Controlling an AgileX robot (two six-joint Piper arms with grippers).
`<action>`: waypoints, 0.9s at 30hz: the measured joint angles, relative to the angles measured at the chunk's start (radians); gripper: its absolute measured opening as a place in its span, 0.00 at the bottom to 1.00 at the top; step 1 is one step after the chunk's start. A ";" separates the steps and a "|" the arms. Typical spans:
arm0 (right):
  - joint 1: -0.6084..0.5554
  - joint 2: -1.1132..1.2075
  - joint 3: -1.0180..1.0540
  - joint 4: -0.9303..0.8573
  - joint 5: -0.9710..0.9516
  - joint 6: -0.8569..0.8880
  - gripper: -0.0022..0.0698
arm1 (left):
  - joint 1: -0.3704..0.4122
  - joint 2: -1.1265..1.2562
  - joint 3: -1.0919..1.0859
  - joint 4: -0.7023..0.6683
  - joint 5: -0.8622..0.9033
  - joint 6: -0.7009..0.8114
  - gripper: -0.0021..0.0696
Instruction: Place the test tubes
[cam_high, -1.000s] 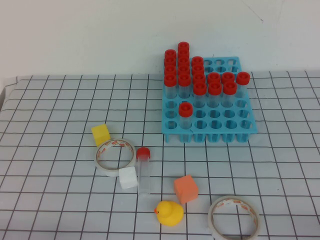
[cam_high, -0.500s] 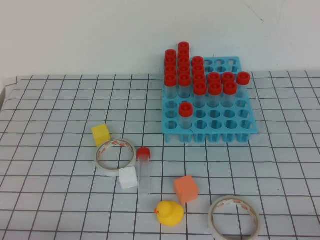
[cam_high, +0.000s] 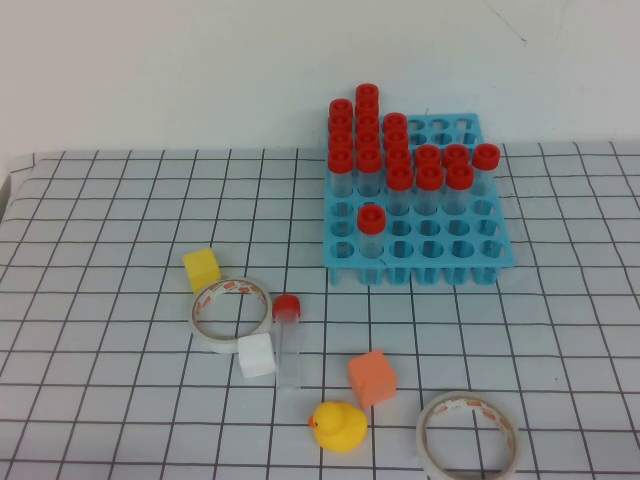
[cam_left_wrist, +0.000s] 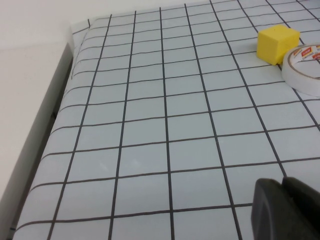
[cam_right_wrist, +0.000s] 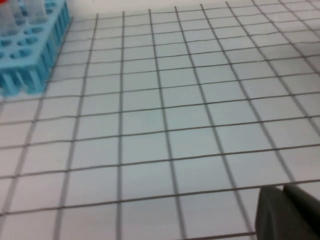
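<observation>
One clear red-capped test tube (cam_high: 288, 345) lies unplaced before the part-filled blue plastic rack (cam_high: 432, 248). My left gripper (cam_left_wrist: 283, 209) and right gripper (cam_right_wrist: 286, 212) hang clenched, empty, well apart from it.

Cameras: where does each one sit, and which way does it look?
High view: up high on the robot's side, looking down at the table, rack and loose tube; no arm shows.
Left wrist view: low over the table, facing the yellow cube and tape beside it; shut left gripper at the edge.
Right wrist view: low, facing the rack; shut right gripper at the edge.
Shared: high and left wrist see yellow cube and tape; high and right wrist see the rack.
</observation>
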 joint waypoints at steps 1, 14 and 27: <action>0.000 0.000 0.000 0.029 0.000 0.000 0.03 | 0.000 0.000 0.000 0.000 0.000 0.000 0.03; 0.000 0.000 0.008 0.945 0.004 0.024 0.03 | 0.000 0.000 0.002 -0.747 -0.160 -0.280 0.03; 0.000 0.000 0.008 0.989 0.014 -0.077 0.03 | -0.002 0.000 -0.035 -0.795 -0.180 -0.030 0.03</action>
